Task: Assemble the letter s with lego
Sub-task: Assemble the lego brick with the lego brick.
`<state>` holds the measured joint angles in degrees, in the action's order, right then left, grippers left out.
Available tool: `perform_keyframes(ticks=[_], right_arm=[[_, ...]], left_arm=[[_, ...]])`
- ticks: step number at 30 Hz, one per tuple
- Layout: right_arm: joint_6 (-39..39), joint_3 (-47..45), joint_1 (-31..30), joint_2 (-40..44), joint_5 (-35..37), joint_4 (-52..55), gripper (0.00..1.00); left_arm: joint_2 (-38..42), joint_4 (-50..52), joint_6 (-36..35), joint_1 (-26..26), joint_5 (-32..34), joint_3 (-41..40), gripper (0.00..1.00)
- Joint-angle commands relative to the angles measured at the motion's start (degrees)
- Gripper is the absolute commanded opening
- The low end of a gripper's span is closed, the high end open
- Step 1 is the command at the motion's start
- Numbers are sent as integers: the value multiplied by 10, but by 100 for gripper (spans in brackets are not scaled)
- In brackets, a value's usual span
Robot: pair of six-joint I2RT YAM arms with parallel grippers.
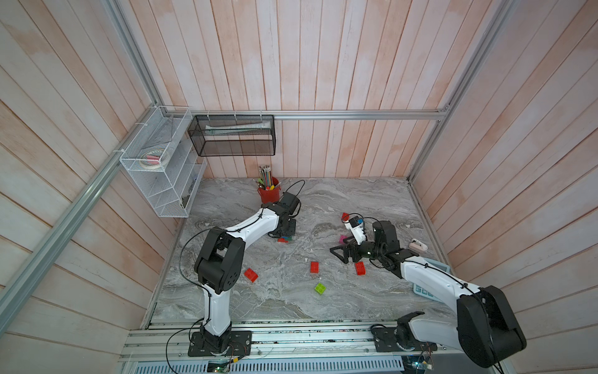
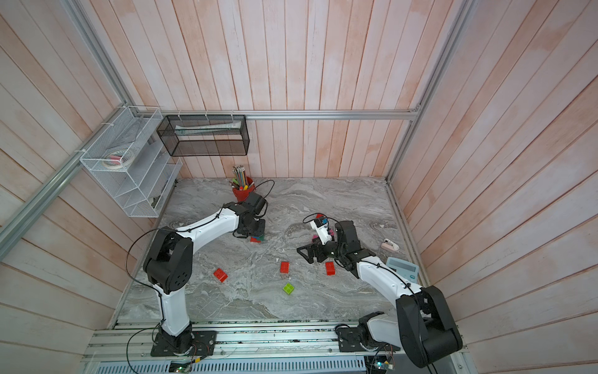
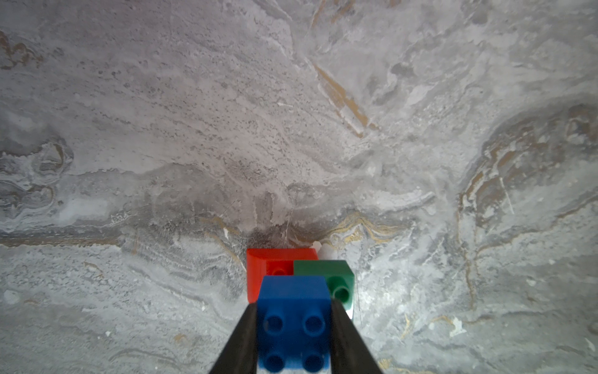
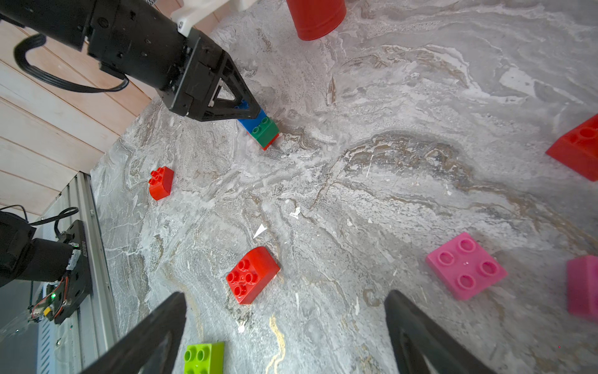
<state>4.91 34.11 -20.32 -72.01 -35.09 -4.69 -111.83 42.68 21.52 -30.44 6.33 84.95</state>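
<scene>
Clamping blue brick (image 3: 291, 327) between its jaws, left end effector (image 3: 293, 306), right end effector (image 4: 284, 294) wide, empty

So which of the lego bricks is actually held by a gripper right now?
The blue brick: the left gripper is shut on it, on top of the dark green brick. No other brick is gripped; the right gripper is open.

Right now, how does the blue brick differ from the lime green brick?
The blue brick is clamped in the left gripper; the lime green brick lies free. The blue brick sits on a dark green brick on top of a red brick; the lime green brick rests alone on the table. Both are square, four studs up.
</scene>
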Motion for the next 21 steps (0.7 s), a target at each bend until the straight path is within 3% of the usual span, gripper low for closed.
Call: perform_keyframes(ticks=[1, 10, 18, 21], right_arm=[[-2, 20, 4, -2, -13, 4, 97], [-10, 27, 4, -2, -15, 17, 97], [-22, 37, -2, -9, -20, 29, 97], [-40, 47, -11, -16, -21, 45, 97]], left_arm=[[-12, 14, 11, 3, -9, 5, 39], [5, 16, 9, 6, -11, 17, 52], [57, 22, -6, 19, -26, 7, 77], [88, 20, -16, 25, -39, -15, 92]])
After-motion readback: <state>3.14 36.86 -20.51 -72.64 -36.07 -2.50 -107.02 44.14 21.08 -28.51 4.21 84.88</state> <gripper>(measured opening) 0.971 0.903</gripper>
